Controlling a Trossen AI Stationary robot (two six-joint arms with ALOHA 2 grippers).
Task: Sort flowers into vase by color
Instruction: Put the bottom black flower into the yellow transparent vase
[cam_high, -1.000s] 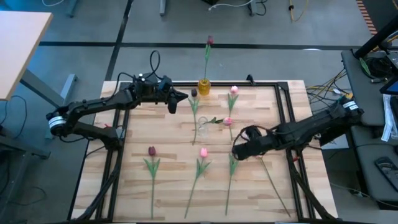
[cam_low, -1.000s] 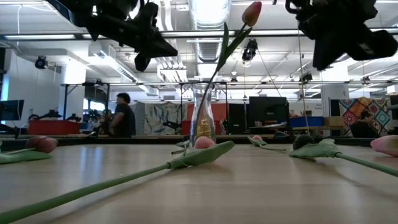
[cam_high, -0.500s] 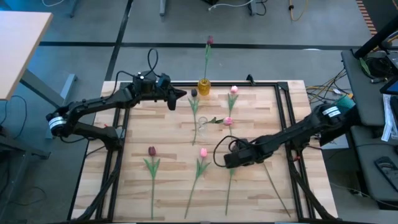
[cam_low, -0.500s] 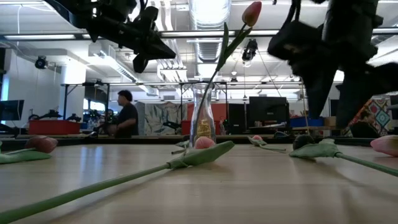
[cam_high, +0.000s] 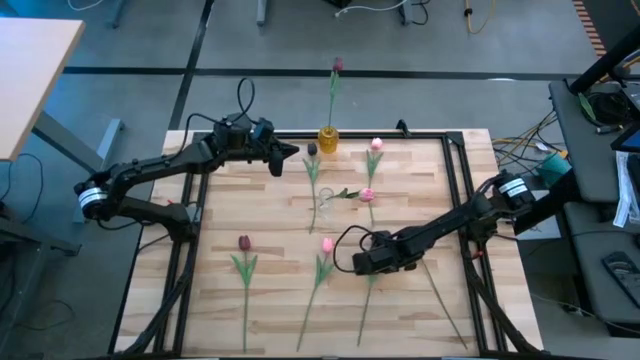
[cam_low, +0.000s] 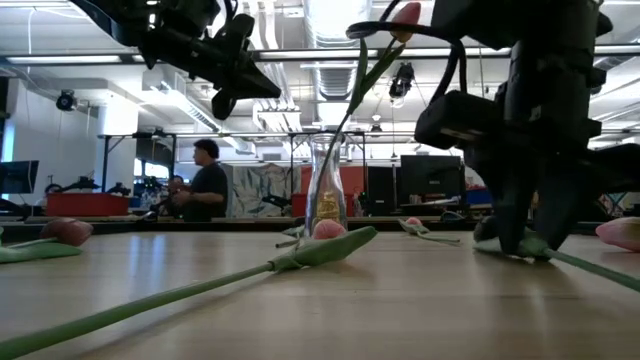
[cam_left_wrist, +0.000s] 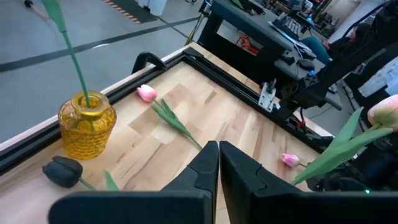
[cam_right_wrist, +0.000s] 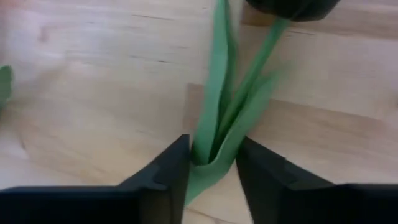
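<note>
Your right gripper (cam_high: 356, 264) is low on the table (cam_high: 270, 310), a little toward 5 o'clock from the middle. In the right wrist view its two fingers (cam_right_wrist: 166, 169) stand on both sides of the folded leaves of a dark tulip (cam_right_wrist: 231, 118), which lies flat on the wood. The fingers are touching or almost touching the leaves, but you cannot tell if they already press on them.

Your left gripper (cam_high: 290, 153) hangs above the far edge of the table, near 11 o'clock, and its fingers (cam_left_wrist: 205, 168) are closed together with nothing between them.

A yellow vase (cam_high: 328, 139) stands at 12 o'clock on the far edge and holds one maroon tulip (cam_high: 337, 66). A clear vase (cam_high: 324, 209) stands near the middle and holds one pink tulip (cam_low: 404, 20).

The other flowers lie on the table: a maroon one (cam_high: 244, 243) toward 8 o'clock, a pink one (cam_high: 327, 245) just beside your right gripper, a pink one (cam_high: 375, 145) toward 1 o'clock, and a dark one (cam_high: 311, 149) next to the yellow vase.
</note>
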